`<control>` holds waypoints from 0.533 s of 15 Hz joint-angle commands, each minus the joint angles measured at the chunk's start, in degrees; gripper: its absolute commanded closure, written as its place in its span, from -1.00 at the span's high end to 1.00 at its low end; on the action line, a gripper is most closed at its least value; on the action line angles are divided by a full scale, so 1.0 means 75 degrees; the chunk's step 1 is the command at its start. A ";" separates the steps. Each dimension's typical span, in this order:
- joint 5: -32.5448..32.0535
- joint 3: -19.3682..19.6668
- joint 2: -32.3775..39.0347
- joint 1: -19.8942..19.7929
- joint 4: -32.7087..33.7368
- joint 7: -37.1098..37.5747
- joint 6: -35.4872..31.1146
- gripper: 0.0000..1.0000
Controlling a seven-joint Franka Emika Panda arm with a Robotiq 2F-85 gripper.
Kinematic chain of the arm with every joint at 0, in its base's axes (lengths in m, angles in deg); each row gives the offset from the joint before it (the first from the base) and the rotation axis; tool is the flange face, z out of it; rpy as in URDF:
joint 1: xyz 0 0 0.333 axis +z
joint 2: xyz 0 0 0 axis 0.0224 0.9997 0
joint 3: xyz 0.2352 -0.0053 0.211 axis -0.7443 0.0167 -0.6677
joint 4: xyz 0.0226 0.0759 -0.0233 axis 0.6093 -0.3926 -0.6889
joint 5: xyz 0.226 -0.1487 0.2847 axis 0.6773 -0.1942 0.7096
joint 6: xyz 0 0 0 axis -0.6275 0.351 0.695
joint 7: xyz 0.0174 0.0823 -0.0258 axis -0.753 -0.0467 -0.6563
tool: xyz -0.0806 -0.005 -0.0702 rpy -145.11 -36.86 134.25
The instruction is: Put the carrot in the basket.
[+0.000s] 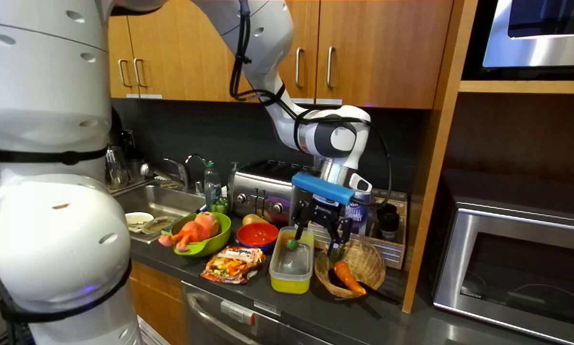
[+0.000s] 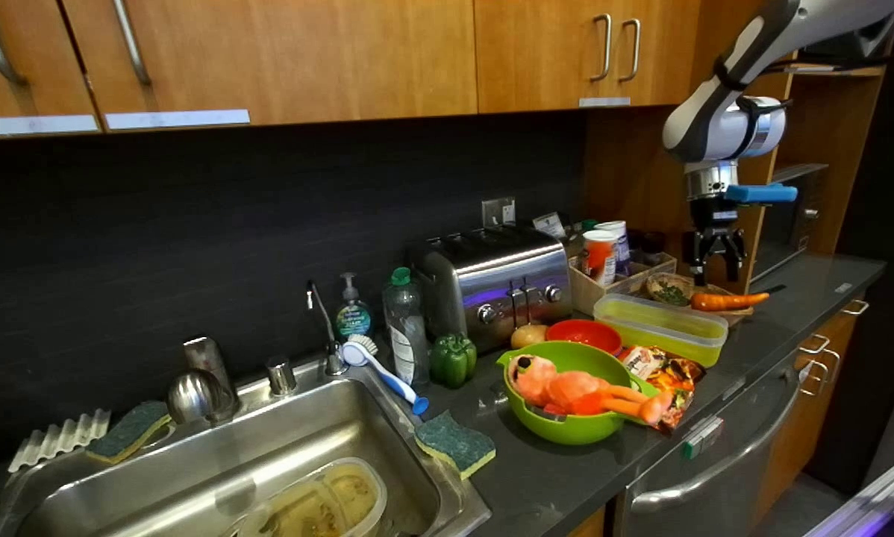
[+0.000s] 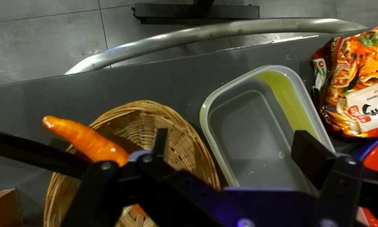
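In the wrist view, the carrot is located at 9 o'clock from the spread, unloaded gripper, aligned 10-to-4, partly over the basket.

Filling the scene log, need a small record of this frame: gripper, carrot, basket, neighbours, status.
end effector: gripper, open, nothing held
target: carrot, thick end in the round wicker basket, tip past the rim
also in basket: black-handled item, kind unclear
beside basket: yellow-green plastic tub
tub contents: apparently an orange-and-green item, partly hidden, kind unclear
beyond tub: food packet, red bowl, green bowl holding an orange plush-looking toy
status: carrot appears placed, though overhanging the rim
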 commanded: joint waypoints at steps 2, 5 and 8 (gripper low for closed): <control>-0.0169 -0.0003 -0.1050 0.0226 -0.0942 0.0596 -0.0319 1.00; -0.0197 -0.0056 -0.1507 0.0366 -0.1321 0.0665 -0.0468 1.00; -0.0231 -0.0165 -0.2028 0.0568 -0.1744 0.0676 -0.0626 1.00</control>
